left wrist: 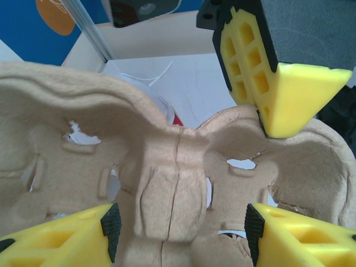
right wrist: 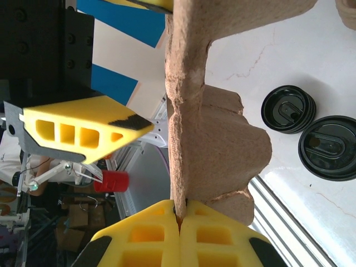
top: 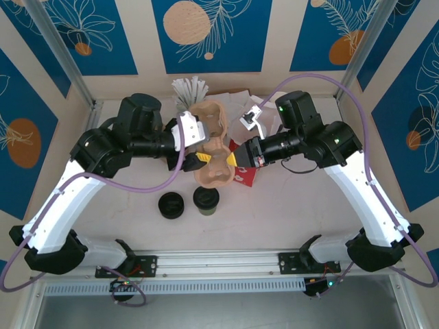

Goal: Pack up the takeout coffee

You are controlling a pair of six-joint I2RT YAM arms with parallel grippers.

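Observation:
The takeout coffee [top: 206, 200], a short olive-green cup with a black lid, stands on the table below both grippers, and its lid [right wrist: 332, 147] is in the right wrist view. A brown pulp cup carrier [top: 212, 137] hangs tilted in the air above it. My right gripper [top: 232, 158] is shut on the carrier's thin edge [right wrist: 179, 214]. My left gripper [top: 202, 156] is open, its pads [left wrist: 111, 231] standing either side of the carrier's middle ridge [left wrist: 178, 183] with gaps showing on both sides.
A low black round lid piece [top: 171, 205] lies just left of the coffee. A red bag [top: 243, 175] lies partly under the carrier. White paper items [top: 190, 91] stand by the back wall. A metal rail [top: 219, 262] runs along the near edge.

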